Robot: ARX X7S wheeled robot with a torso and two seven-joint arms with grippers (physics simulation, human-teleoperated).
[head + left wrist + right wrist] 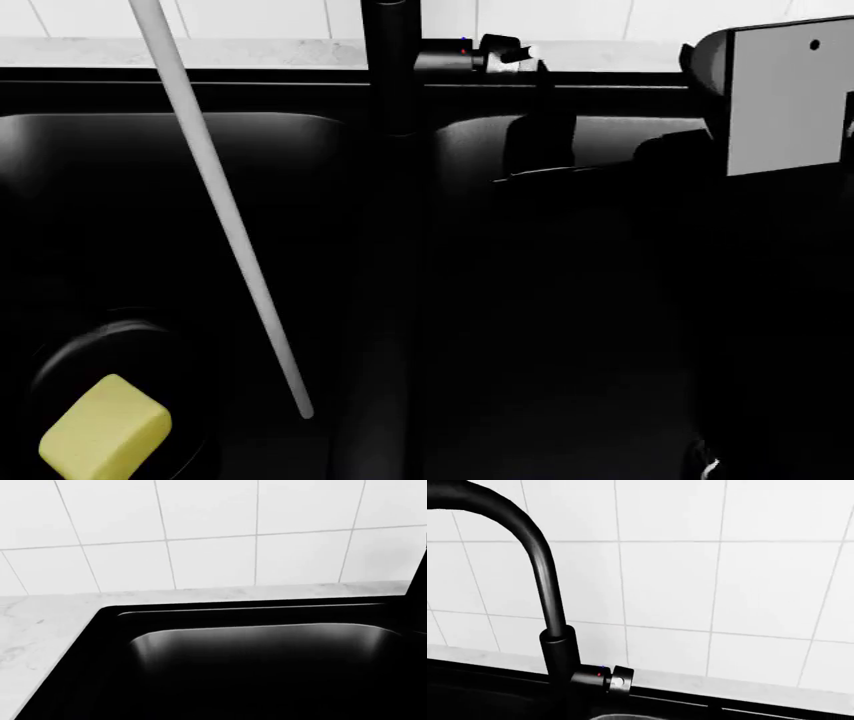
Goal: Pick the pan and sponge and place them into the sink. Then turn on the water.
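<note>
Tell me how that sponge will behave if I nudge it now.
The sponge looks small and blocky, so probably light and soft. It lies flat-sided on the glossy pan, so it would likely slide rather than roll. The water lands beside it; if wetted, it may get heavier.

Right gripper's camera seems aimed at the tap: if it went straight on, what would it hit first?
Probably the faucet, around its side handle; the tiled wall lies behind. Depth is unclear.

Head view steeply down into sink (561, 300); wrist views low, wall-facing, sharing faucet (554, 630).
</note>
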